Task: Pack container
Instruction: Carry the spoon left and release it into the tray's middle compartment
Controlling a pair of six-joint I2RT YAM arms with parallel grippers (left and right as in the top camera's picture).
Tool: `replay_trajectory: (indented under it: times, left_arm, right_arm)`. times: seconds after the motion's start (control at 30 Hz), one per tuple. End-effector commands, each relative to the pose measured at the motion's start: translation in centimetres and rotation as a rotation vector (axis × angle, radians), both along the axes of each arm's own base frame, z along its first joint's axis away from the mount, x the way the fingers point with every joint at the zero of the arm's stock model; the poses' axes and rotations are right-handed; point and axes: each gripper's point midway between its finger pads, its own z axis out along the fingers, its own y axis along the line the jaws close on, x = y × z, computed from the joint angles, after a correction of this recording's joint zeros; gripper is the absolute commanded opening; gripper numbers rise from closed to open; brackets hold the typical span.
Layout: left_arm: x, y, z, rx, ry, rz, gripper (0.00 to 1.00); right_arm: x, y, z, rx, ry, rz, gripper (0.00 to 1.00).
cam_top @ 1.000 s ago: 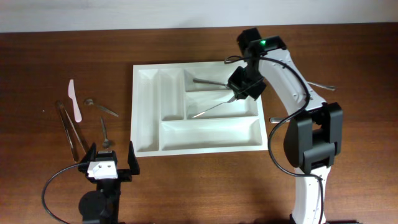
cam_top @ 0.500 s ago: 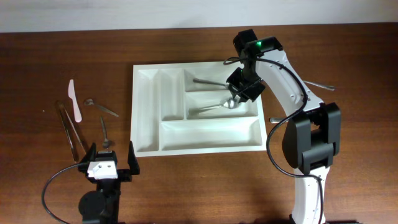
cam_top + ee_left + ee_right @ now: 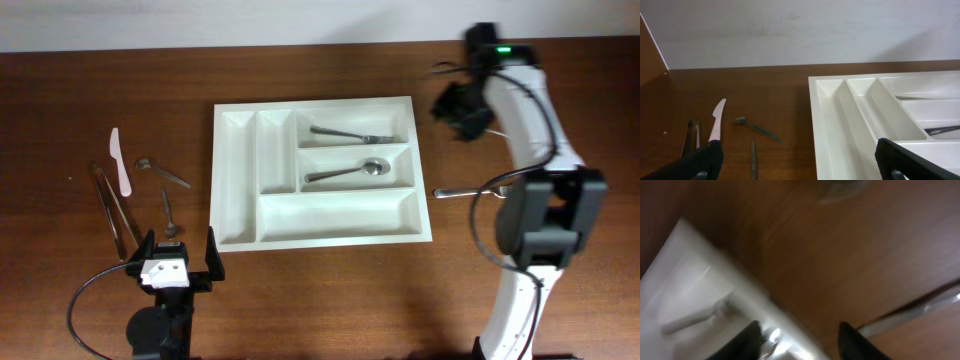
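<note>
Take the container (image 3: 340, 213) by its thin rim, likely stiff, light, slick plastic; your left gripper (image 3: 180, 245) and right gripper (image 3: 802, 337) stand spread, empty.

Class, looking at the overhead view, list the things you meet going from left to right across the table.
White plastic knife → metal spoon → container → utensil lying on the table just past its right edge.
</note>
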Motion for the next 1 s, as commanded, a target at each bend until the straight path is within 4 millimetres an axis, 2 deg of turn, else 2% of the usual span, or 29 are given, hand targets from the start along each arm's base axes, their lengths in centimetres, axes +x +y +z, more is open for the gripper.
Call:
replay_trajectory:
  times: [0.0, 0.03, 0.07, 0.2, 0.3, 0.47, 0.6, 0.67, 0.97]
  left_arm:
    - [0.0, 0.1, -0.2, 0.015, 0.001, 0.003, 0.99]
    - [0.0, 0.1, -0.2, 0.015, 0.001, 0.003, 0.99]
    - [0.0, 0.1, -0.2, 0.015, 0.001, 0.003, 0.99]
    - [0.0, 0.1, -0.2, 0.015, 0.001, 0.003, 0.99]
    - [0.0, 0.1, -0.2, 0.015, 0.001, 0.003, 0.99]
    - [0.0, 0.1, -0.2, 0.015, 0.001, 0.003, 0.99]
    - [0.0, 0.1, -0.2, 0.015, 0.001, 0.003, 0.99]
    - [0.0, 0.1, -0.2, 0.015, 0.001, 0.003, 0.99]
    - [0.0, 0.1, -0.2, 0.015, 0.001, 0.003, 0.99]
  right_arm:
    - [0.9, -5.9, 0.5, -0.043, -0.051, -0.085, 0.63]
    - [1.3, -6.8, 0.7, -0.047, -0.071, -0.097, 0.64]
    - [2.7, -8.1, 1.2, -0.079, -0.145, -0.017, 0.65]
    - [4.9, -9.3, 1.5, -0.214, -0.247, 0.242, 0.8]
    - [5.7, -9.8, 0.3, -0.282, -0.25, 0.352, 0.9]
    - [5.6, -10.0, -2.7, -0.281, -0.202, 0.4, 0.92]
    - [4.9, -9.4, -5.9, -0.237, -0.138, 0.422, 0.93]
    - [4.7, -8.7, -6.6, -0.227, -0.121, 0.44, 0.92]
    - [5.3, -4.8, -6.6, -0.243, -0.14, 0.599, 0.93]
